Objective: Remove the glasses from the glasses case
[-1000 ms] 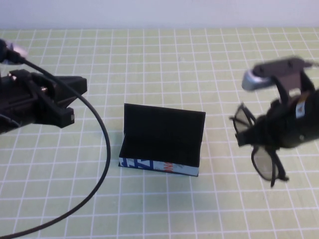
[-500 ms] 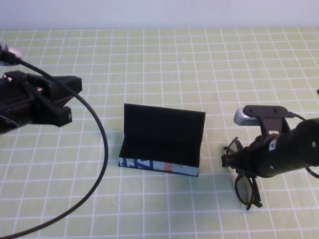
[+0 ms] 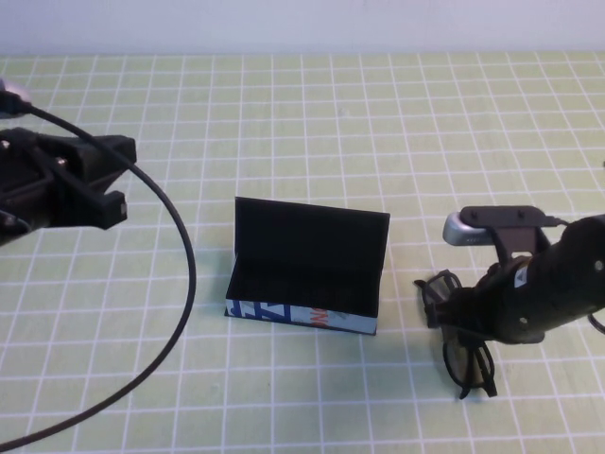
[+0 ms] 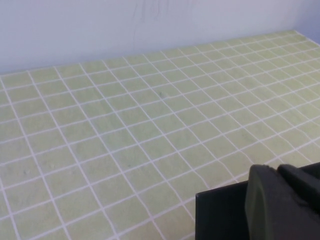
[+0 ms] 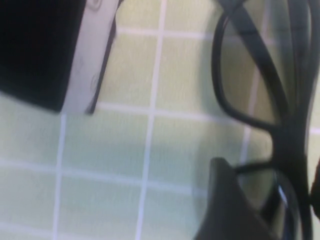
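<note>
The glasses case [image 3: 307, 274] stands open mid-table, black lid up, light blue printed front facing me, its inside empty. The black glasses [image 3: 463, 352] are just right of the case, down at the mat. My right gripper [image 3: 477, 320] is open just over the glasses. In the right wrist view the glasses frame [image 5: 250, 80] runs past one finger [image 5: 230, 210], and a corner of the case [image 5: 40, 45] shows. My left gripper [image 3: 106, 194] hovers far left, shut and empty, apart from the case; it also shows in the left wrist view [image 4: 276, 172].
A thick black cable [image 3: 180, 312] loops from the left arm across the front left of the green grid mat [image 3: 312, 123]. The mat's far edge meets a white wall.
My right gripper has come down with the glasses from the air to the mat right of the case. My left arm has drawn back to the left.
</note>
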### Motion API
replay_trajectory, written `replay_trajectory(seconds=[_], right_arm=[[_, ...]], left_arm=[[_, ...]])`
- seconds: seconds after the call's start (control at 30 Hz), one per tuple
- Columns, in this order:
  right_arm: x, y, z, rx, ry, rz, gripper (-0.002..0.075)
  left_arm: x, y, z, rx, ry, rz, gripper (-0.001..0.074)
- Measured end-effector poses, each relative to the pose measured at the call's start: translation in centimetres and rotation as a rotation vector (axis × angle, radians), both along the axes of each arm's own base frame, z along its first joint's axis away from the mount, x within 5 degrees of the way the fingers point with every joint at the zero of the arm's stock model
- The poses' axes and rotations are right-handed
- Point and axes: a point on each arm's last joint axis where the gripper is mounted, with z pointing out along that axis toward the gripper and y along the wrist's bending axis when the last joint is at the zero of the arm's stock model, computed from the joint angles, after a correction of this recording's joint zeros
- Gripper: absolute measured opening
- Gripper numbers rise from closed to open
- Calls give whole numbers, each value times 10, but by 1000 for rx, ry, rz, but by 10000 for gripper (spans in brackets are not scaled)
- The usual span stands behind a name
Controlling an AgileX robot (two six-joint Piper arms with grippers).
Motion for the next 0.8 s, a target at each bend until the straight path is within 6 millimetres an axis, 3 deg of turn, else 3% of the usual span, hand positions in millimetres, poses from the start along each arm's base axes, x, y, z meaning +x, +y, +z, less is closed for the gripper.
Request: replay_trajectory(seconds=[0.17,0.27,0.37,0.5,0.63,0.8], right_arm=[[-21,-10,39,-10,-9,40,272],[-43,-22,68,-19,-23,65,200],[-71,-37,98,-16,-87,82,130],[-124,-64,131,58,-264,80,46],[-178,-92,145,147,-449,74,-5],[-230,-118,138,236,-639,65,-15]], left_arm=[[-20,3,11,-2,-60,19,-4],[-46,9,14,-9,-114,69,-4],[-74,17,1,-16,-134,142,-4],[-112,26,-23,-42,-163,220,-4],[-144,32,-46,-76,-222,259,-4],[-168,35,-76,-117,-274,275,-4]])
